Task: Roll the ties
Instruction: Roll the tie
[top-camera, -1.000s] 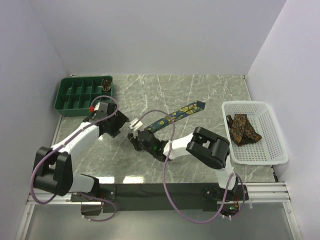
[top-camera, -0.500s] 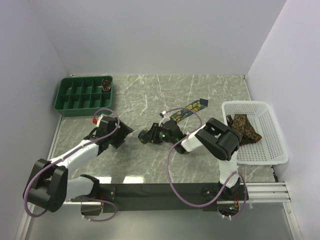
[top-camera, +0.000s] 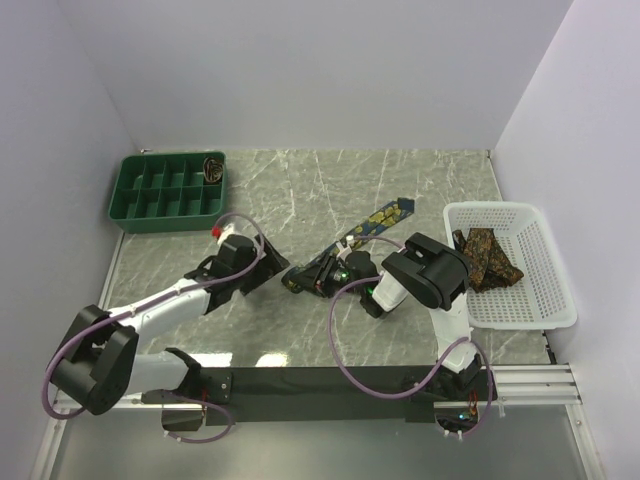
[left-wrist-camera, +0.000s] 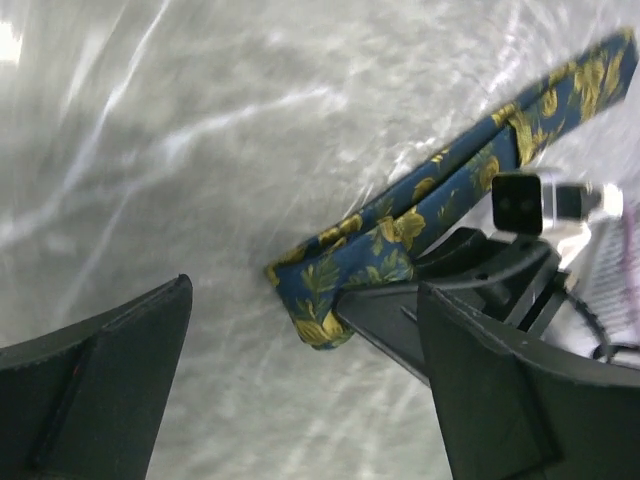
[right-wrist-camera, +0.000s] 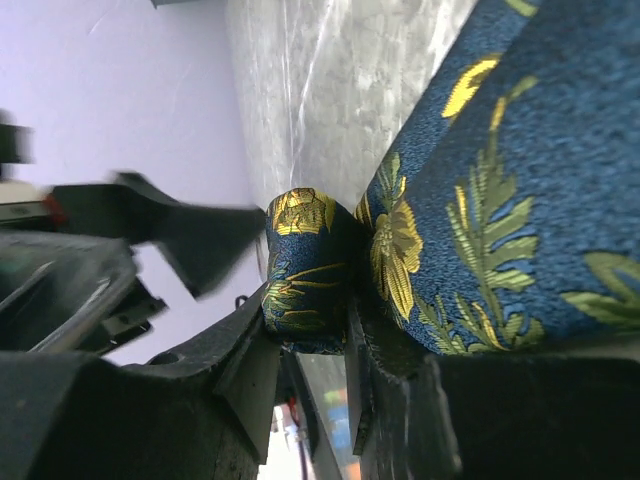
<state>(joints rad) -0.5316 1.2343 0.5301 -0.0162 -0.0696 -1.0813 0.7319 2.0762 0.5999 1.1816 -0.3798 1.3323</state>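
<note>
The left jaws gape empty; the right jaws pinch cloth. On the glossy, veined bench (top-camera: 300, 190), left of the white mesh basket (top-camera: 560, 318), the long navy tie (top-camera: 383, 216) slants, its folded end in that pinch. I judge the flat, slick weave could slip free, letting the soft fold spring open.

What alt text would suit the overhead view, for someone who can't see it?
On a grey table, two robot arms meet over a navy flowered tie: the right gripper pinches its folded end, the left gripper is open beside it. A green tray sits far left; a white basket holding brown ties sits right.
</note>
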